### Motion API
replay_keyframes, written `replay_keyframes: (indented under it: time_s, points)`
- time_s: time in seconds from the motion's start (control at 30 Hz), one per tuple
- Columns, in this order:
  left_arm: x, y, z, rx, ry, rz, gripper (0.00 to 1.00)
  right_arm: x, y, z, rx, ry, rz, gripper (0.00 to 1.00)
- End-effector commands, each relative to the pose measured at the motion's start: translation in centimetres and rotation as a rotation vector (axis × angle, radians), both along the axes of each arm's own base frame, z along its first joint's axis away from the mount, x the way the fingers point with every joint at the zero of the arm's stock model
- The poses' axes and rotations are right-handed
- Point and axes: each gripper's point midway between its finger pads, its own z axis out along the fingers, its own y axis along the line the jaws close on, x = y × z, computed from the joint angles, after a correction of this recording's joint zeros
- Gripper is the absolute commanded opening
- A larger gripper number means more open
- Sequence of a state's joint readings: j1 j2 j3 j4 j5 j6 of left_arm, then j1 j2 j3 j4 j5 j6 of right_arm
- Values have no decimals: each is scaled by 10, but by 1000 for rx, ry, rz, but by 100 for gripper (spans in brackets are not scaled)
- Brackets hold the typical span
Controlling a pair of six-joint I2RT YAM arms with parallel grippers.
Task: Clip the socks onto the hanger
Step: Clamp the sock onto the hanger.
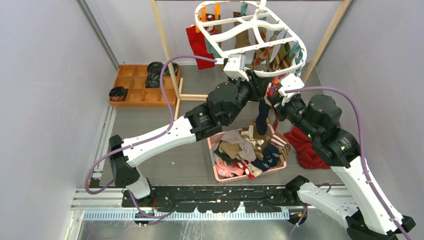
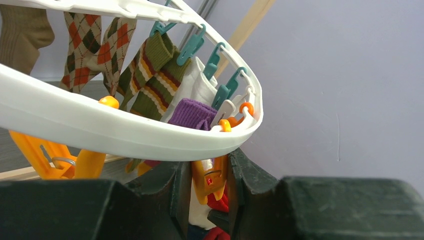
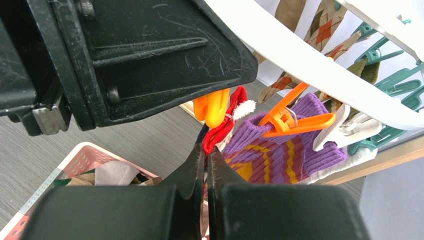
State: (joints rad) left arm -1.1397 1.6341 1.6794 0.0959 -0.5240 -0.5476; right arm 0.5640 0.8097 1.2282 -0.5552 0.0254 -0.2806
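The white oval hanger (image 1: 260, 22) hangs at the back, with several socks (image 2: 150, 75) clipped on its teal and orange pegs. My left gripper (image 2: 210, 185) is just under the hanger's rim (image 2: 125, 132), shut on an orange peg (image 2: 209, 177) and squeezing it. My right gripper (image 3: 206, 155) is shut on the red and white cuff of a sock (image 3: 223, 127), right below that same orange peg (image 3: 212, 107). The sock's navy body (image 1: 262, 117) dangles over the pink basket (image 1: 214, 152). A purple striped sock (image 3: 282, 155) hangs clipped beside it.
The pink basket holds a heap of mixed socks (image 1: 250, 147). A red cloth (image 1: 307, 147) lies right of it. A wooden tray (image 1: 135, 82) with black rolls sits at the back left. Wooden posts (image 1: 167, 55) stand by the hanger. Another red cloth (image 1: 200, 47) hangs there.
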Motion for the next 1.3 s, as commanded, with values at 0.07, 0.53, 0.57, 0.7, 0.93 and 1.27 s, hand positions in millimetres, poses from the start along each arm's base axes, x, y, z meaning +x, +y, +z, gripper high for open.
replay_keyframes:
  time_s: [0.07, 0.53, 0.57, 0.7, 0.93, 1.27]
  points:
    - [2, 18, 36, -110, -19, 51, 0, -1, 1, 10, 31, -21, -4, 1]
    - [2, 14, 28, -105, -4, 42, 0, 3, 0, 23, 36, -63, -17, 1]
    - [2, 14, 27, -105, -3, 42, 0, 3, 0, 25, 39, -69, -18, 1]
    - [2, 14, 25, -102, 2, 42, 0, 3, -2, 31, 47, -86, -24, 1]
    - [4, 14, 23, -99, 5, 53, 0, -2, -1, 41, 67, -109, -7, 1]
    - [8, 12, 18, -90, 13, 70, 0, -7, 2, 46, 75, -126, 27, 1]
